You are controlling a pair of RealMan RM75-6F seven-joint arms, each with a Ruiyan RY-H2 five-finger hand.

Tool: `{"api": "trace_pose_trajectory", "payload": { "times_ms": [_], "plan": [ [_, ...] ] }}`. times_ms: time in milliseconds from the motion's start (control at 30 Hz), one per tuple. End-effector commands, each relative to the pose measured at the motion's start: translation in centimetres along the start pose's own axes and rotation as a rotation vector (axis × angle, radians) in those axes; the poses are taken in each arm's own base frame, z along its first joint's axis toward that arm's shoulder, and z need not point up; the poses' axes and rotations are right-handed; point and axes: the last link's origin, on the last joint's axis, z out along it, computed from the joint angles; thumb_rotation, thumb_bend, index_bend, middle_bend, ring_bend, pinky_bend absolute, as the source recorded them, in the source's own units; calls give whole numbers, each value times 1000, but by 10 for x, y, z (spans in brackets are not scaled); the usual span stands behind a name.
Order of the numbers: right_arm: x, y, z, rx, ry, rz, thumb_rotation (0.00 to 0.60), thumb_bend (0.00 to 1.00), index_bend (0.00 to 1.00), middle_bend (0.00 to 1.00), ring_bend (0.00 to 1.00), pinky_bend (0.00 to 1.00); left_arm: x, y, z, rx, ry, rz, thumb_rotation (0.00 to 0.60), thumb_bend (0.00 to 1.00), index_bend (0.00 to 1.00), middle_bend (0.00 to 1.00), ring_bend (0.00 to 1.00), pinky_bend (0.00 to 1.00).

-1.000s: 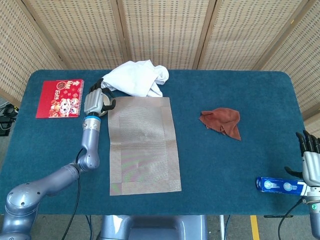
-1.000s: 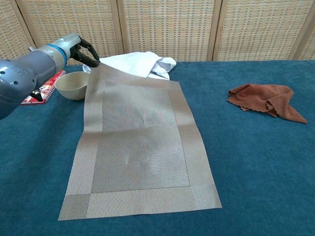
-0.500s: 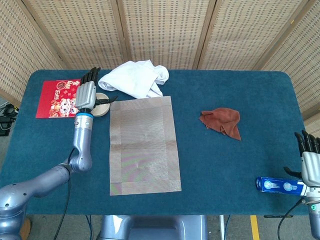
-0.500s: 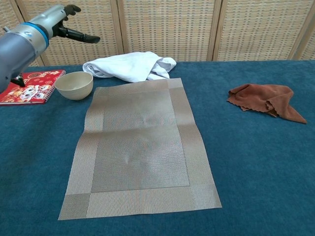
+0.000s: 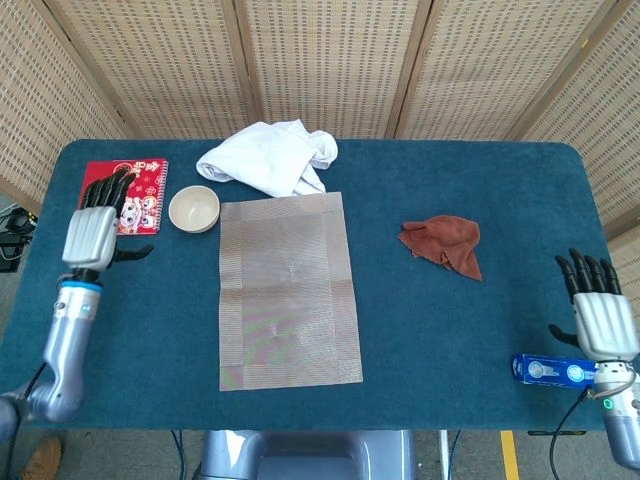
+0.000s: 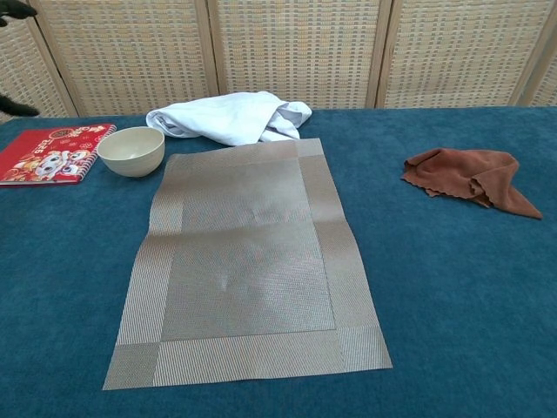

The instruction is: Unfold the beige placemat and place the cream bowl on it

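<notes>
- Since the beige placemat [image 5: 289,291] lies spread flat on the blue table [image 5: 480,330], its crease lines faint across the weave, the unfolding step looks finished and the bowl step is in hand.
- The cream bowl [image 5: 194,209] stands upright on the table just left of the placemat's far-left corner, apart from it, with nothing holding it.
- The left hand [image 5: 92,230] hovers to the left of the bowl, over the near edge of the red notebook [image 5: 135,183]; its fingers are spread and it grasps nothing.
- The right hand [image 5: 599,315] waits at the near right edge of the table, fingers apart and empty, just beside a blue packet [image 5: 555,371].
- A white cloth [image 5: 268,157] is bunched at the far edge of the placemat, and a brown rag [image 5: 445,242] lies well to the right.
- The next move, as I judge it, falls to the left hand: reach right to the bowl, close on its rim or wall, lift it clear and set it on the middle of the placemat.
- The lift should keep the bowl level, and the hand should stay off the placemat's corner so the weave is not dragged or ruffled.
</notes>
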Motion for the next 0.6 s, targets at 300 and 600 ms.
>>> {"api": "trace_pose_trajectory", "payload": {
  "times_ms": [300, 600],
  "plan": [
    [-4, -89, 46, 488, -157, -102, 600, 0, 72, 588, 581, 830, 30, -22, -85, 43, -26, 68, 600, 0, 0, 0, 0, 0],
    [-25, -157, 55, 763, -229, -51, 600, 0, 301, 821, 817, 1000, 30, -21, -86, 32, -46, 62, 600, 0, 0, 0, 0, 0]
  ]
}}
